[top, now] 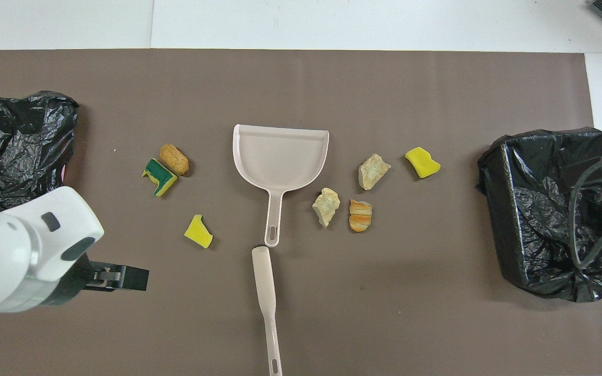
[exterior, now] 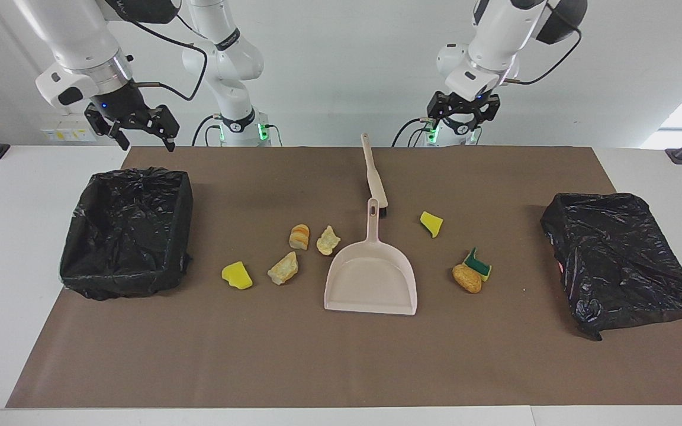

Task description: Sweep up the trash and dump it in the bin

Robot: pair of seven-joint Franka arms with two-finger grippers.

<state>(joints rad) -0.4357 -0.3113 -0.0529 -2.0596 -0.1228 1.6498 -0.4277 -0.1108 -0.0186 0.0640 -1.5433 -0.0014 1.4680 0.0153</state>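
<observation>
Overhead, the dustpan (top: 280,156) sits mid-mat, brush (top: 265,292) at its six o'clock, trash lumps (top: 326,206) scattered at its three and nine o'clock. Left gripper (exterior: 462,112), jaws spread, hangs over the mat's robot edge; right gripper (exterior: 134,127), jaws spread, empty, hovers near the open bin (exterior: 125,231).

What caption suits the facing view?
Both grippers, left and right, open and raised; dustpan, brush and scattered trash untouched.
</observation>
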